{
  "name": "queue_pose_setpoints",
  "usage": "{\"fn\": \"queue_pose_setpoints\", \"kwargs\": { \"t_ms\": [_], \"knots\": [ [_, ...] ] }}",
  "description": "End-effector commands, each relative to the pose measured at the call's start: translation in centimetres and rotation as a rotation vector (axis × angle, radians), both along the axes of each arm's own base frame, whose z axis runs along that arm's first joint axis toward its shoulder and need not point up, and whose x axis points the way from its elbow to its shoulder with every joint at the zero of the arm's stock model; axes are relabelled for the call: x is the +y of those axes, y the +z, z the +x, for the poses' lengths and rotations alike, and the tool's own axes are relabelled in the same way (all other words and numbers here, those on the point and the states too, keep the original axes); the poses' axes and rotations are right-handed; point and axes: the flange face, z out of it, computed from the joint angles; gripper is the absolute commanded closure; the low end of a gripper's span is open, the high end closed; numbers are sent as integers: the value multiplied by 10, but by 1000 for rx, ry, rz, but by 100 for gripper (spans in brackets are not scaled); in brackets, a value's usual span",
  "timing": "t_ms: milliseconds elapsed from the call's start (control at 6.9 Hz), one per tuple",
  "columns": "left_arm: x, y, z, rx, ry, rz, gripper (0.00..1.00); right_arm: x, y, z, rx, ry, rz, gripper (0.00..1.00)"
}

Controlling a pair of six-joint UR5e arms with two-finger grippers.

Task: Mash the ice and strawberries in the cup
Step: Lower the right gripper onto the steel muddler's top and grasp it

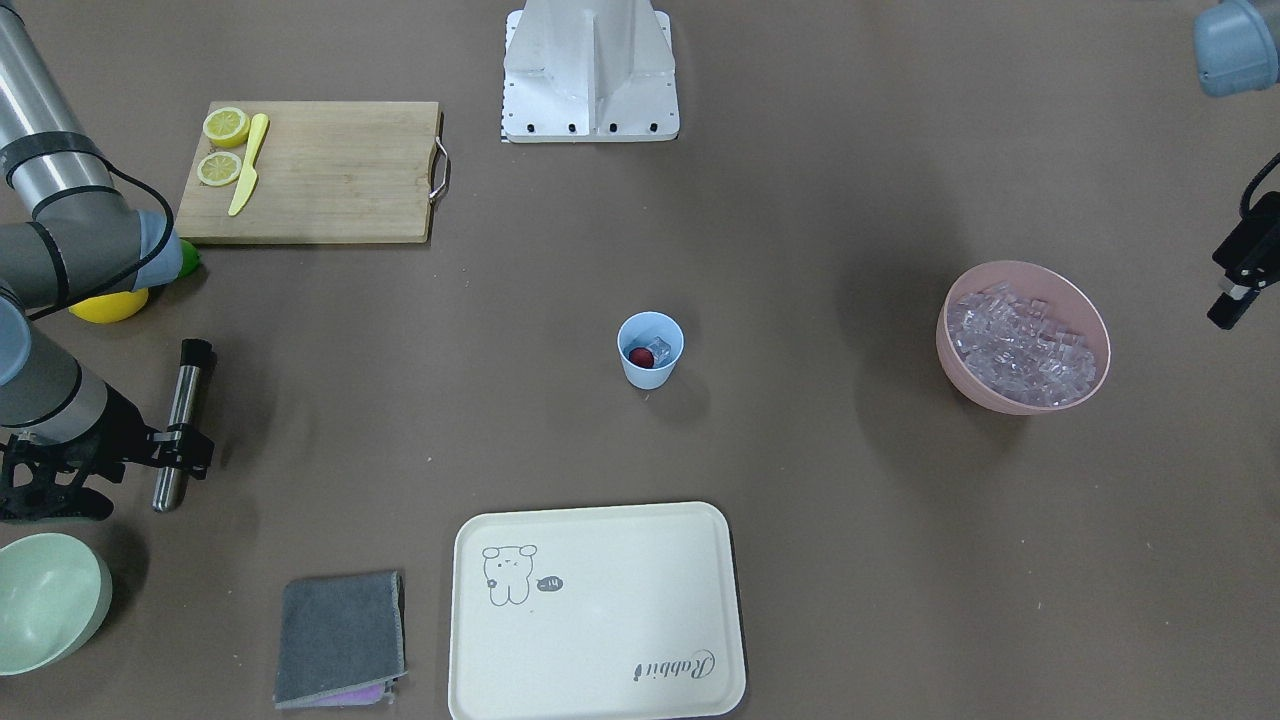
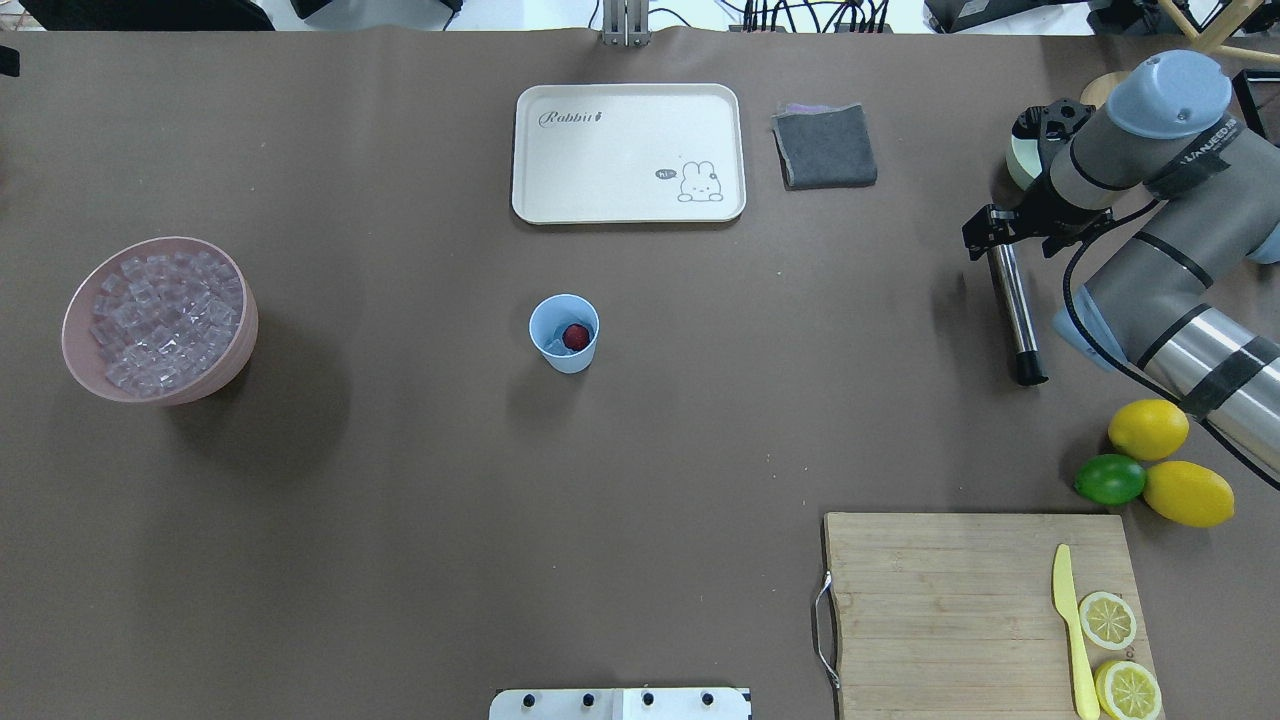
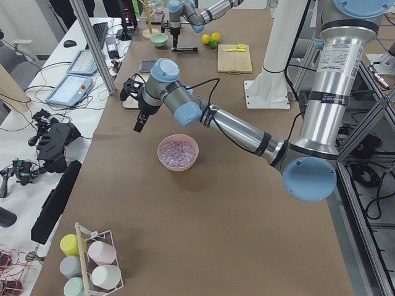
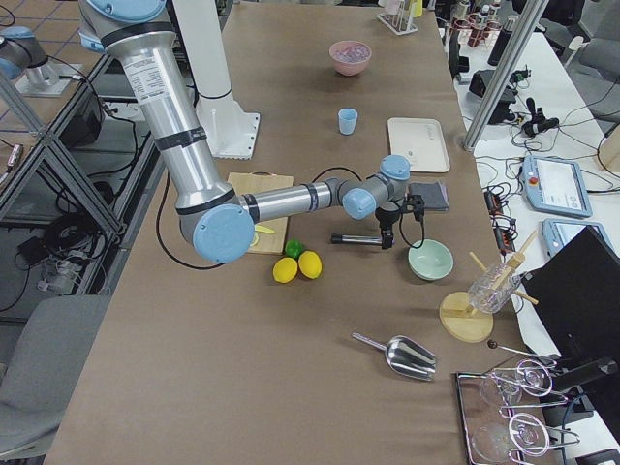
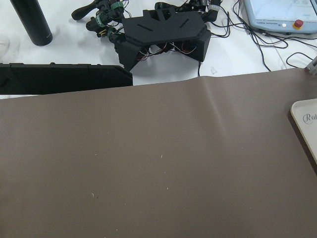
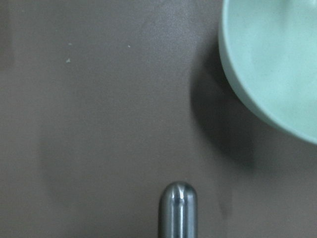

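Inside the cup (image 1: pixel 648 376), the ice (image 1: pixel 661 351) beside the strawberry (image 1: pixel 638 357) is too small to count. Far from the cup on the robot's left, the left gripper (image 1: pixel 1228 305) is cut by the front view's edge, so its jaws cannot be read. Far on the cup's other side, the right arm hides most of a lemon (image 1: pixel 105 306) and a lime (image 1: pixel 189 258), and the wrist view crops the steel rod (image 6: pixel 178 210).
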Motion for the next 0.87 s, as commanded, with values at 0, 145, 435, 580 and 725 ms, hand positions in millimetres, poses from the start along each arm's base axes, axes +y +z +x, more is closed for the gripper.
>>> {"fn": "queue_pose_setpoints", "kwargs": {
  "t_ms": [0, 145, 435, 580, 725],
  "knots": [
    [1, -2, 0, 1, 0, 3, 2, -4, 3, -2, 4, -2, -6, 10],
    [0, -2, 0, 1, 0, 3, 2, -6, 2, -3, 4, 0, -9, 13],
    [-1, -1, 0, 1, 0, 2, 2, -6, 2, -3, 4, 3, -12, 49],
    [-1, -1, 0, 1, 0, 2, 2, -6, 1, -4, 1, -4, -6, 93],
    [-1, -1, 0, 1, 0, 2, 2, -6, 1, -4, 1, -3, -7, 100]
  ]
}}
